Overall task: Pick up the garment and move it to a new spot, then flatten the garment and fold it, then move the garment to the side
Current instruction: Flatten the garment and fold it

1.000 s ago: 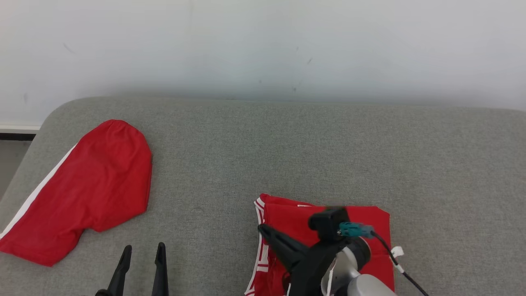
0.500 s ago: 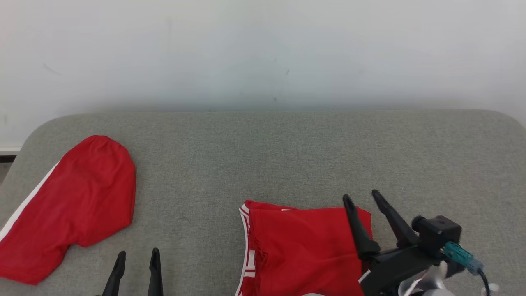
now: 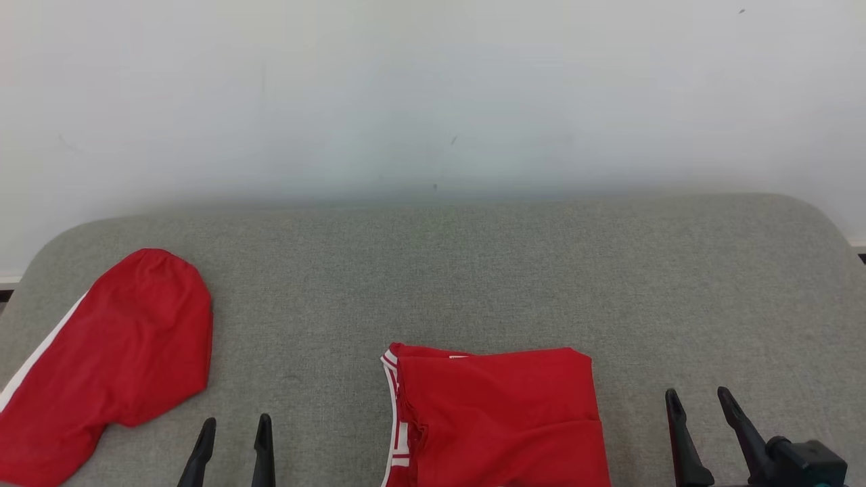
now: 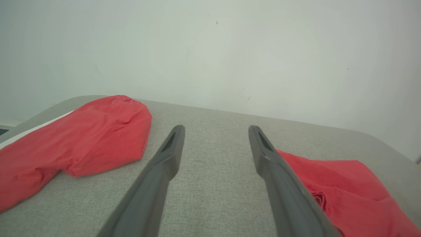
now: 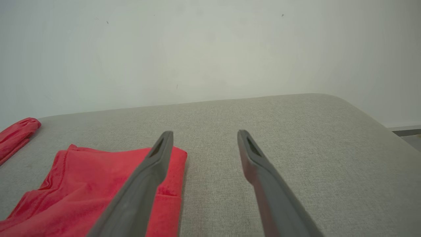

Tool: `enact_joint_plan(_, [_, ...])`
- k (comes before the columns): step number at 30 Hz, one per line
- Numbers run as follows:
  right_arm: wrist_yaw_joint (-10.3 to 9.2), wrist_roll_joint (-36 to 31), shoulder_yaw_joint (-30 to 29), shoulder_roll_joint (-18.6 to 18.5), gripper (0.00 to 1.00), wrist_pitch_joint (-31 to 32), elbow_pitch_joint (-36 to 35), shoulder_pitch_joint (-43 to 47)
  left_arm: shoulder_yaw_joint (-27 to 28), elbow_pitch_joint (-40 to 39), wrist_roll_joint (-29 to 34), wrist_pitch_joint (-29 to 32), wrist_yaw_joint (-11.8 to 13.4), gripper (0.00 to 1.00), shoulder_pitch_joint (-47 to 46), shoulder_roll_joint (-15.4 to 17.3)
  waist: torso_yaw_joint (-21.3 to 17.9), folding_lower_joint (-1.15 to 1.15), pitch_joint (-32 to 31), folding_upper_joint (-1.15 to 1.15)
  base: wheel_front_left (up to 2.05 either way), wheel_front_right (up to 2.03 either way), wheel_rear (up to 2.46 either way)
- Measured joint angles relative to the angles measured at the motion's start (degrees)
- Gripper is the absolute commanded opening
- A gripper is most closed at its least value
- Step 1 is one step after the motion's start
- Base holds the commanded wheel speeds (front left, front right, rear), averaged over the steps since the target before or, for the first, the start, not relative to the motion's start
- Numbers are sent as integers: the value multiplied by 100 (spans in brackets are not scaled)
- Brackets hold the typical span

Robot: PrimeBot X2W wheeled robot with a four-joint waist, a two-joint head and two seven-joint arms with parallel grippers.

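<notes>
A folded red garment with white trim along its left edge lies flat on the grey padded surface, at the near middle. My right gripper stands open just right of it, apart from the cloth. In the right wrist view, the right gripper holds nothing, and the garment lies below and left of its left finger. My left gripper is open and holds nothing, left of the garment. Its wrist view shows the left gripper over bare surface, with the garment at the right.
A second red piece of clothing with a white side stripe lies at the surface's left end, also seen in both wrist views. A pale wall rises behind. The surface's rounded right corner drops off to the floor.
My right gripper opened, let go of the folded garment and drew back to its right. The head camera also shifted, so the whole picture sits lower.
</notes>
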Motion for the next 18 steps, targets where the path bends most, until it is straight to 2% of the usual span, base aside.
enact_joint_plan(10, [0,85,140,-151,100,-280,364,320,141,153,110,0,-142,100,210,0,-41,0,-178,0,0,0,0])
enact_joint_plan(18, [0,42,41,-87,100,-269,424,310,178,221,127,0,-185,100,299,0,-35,0,-184,0,0,0,0])
